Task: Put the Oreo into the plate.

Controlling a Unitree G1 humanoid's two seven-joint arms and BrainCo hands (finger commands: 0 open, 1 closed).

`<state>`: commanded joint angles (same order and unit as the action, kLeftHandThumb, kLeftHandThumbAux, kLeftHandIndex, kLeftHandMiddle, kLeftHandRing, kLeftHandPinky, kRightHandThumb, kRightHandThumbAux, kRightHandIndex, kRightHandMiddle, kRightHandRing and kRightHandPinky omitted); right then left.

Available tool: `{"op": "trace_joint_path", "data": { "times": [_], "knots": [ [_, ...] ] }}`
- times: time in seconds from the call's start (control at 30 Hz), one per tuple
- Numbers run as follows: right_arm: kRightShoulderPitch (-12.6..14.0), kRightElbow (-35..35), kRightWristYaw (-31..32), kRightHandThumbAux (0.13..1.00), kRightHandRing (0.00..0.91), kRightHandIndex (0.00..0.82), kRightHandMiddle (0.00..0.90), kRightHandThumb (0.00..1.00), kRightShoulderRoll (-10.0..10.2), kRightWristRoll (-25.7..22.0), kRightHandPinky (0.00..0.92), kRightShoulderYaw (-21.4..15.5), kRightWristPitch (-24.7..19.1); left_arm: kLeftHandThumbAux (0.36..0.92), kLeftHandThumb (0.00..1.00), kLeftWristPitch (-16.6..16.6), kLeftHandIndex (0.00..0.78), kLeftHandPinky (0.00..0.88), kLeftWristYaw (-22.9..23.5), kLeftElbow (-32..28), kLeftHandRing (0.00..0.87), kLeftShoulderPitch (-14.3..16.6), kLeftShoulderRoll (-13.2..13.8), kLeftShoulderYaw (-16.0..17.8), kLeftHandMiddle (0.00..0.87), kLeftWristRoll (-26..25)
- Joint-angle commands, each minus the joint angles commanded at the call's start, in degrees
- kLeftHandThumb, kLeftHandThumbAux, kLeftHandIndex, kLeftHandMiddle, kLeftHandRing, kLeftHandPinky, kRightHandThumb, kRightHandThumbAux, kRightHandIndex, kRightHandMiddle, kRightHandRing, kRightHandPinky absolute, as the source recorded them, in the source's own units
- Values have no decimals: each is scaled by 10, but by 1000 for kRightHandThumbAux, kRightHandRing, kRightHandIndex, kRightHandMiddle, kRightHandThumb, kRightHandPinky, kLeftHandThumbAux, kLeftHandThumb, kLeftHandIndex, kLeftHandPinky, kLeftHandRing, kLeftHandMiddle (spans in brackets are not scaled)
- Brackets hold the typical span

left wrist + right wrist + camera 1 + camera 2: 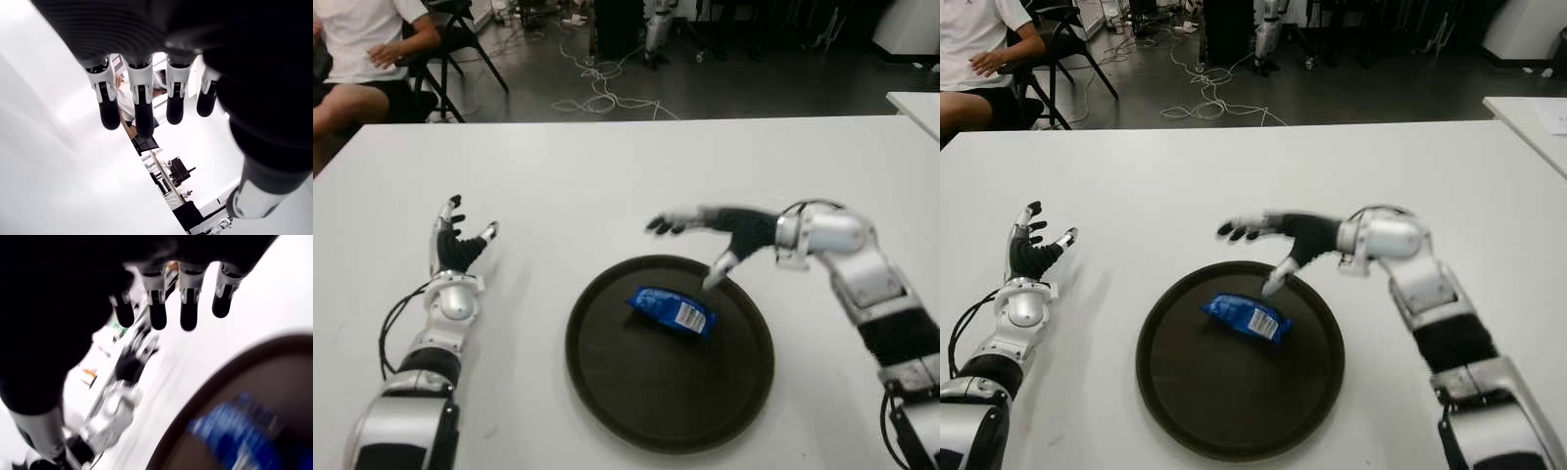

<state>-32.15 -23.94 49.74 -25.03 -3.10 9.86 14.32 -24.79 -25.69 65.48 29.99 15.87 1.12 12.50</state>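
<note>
The blue Oreo packet (672, 309) lies inside the round dark plate (607, 392), toward its far side, on the white table (607, 176). My right hand (705, 235) hovers just above the plate's far rim, fingers spread and holding nothing; its thumb points down near the packet without touching it. In the right wrist view the Oreo packet (244, 435) shows below the spread fingers (188, 308), apart from them. My left hand (458, 240) shows open at the table's left, well away from the plate.
A seated person (357, 59) in a white shirt is beyond the table's far left corner, beside a black chair (460, 29). Cables (597, 88) trail across the floor behind the table. Another white table edge (920, 108) shows at the far right.
</note>
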Motion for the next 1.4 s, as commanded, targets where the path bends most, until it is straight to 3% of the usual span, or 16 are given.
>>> {"op": "trace_joint_path", "data": {
  "times": [0.07,0.23,0.33,0.47,0.8,1.1,1.4],
  "knots": [
    [-6,-26,-7,681,97,129,124,0,1,-3,49,-10,14,694,229,0,74,184,0,0,154,0,0,0,137,0],
    [-25,-50,-42,678,96,131,128,0,13,-11,54,-35,-1,695,226,-3,75,181,5,3,154,1,-1,3,137,-4],
    [-35,-136,-129,703,121,148,154,0,35,1,80,-67,27,688,223,-4,75,169,6,4,149,2,0,1,134,-3],
    [-66,-221,-181,748,130,159,161,0,55,9,90,-80,53,688,229,-4,76,151,4,2,141,2,-1,0,135,-1],
    [-139,-432,-363,841,134,144,153,0,74,7,105,-142,76,715,257,-6,75,171,5,1,147,0,-2,3,135,-5],
    [-140,-483,-469,871,137,160,160,0,104,3,125,-179,73,731,275,-3,78,166,3,-1,146,0,0,-1,136,-1],
    [-145,-508,-547,874,114,155,133,0,110,25,88,-180,41,718,271,-7,79,210,6,3,157,-1,3,2,128,-3]
  ]
}}
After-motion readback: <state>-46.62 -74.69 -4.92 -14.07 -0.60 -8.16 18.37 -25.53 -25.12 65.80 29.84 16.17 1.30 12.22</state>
